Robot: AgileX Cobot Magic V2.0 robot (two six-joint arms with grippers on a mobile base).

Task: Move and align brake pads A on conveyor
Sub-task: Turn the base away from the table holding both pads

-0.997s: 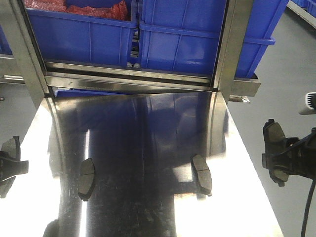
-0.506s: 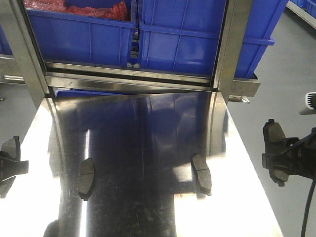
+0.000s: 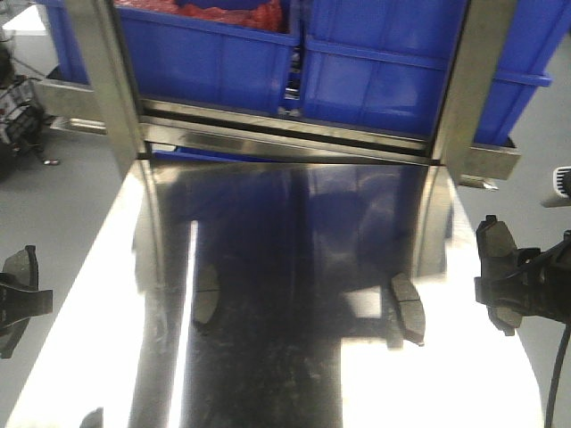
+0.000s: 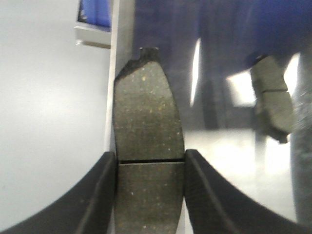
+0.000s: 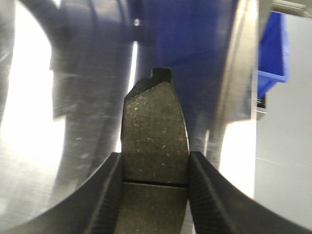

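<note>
Counter [image 3: 268,383] carries a left brake pad [image 3: 207,294] and right pad [image 3: 409,310], well apart — left fingers [image 4: 100,195] clamp a third pad [image 4: 146,126] at its left edge, right fingers [image 5: 207,195] a fourth pad [image 5: 155,136] at its right.

The left gripper [image 3: 27,301] is hovering beyond the left edge of the shiny steel desk [image 3: 268,383], clamping the held left pad [image 3: 18,266] on edge. Past the right edge, the right gripper [image 3: 504,290] is gripping the held right pad [image 3: 496,245] the same way. On the desk, well apart, the loose left pad [image 3: 207,299] and the loose right pad [image 3: 408,309] are lying lengthwise toward the blue bins [image 3: 384,80], which are standing behind a steel frame [image 3: 285,134]. Red material [image 3: 227,13] is showing in the left bin.
</note>
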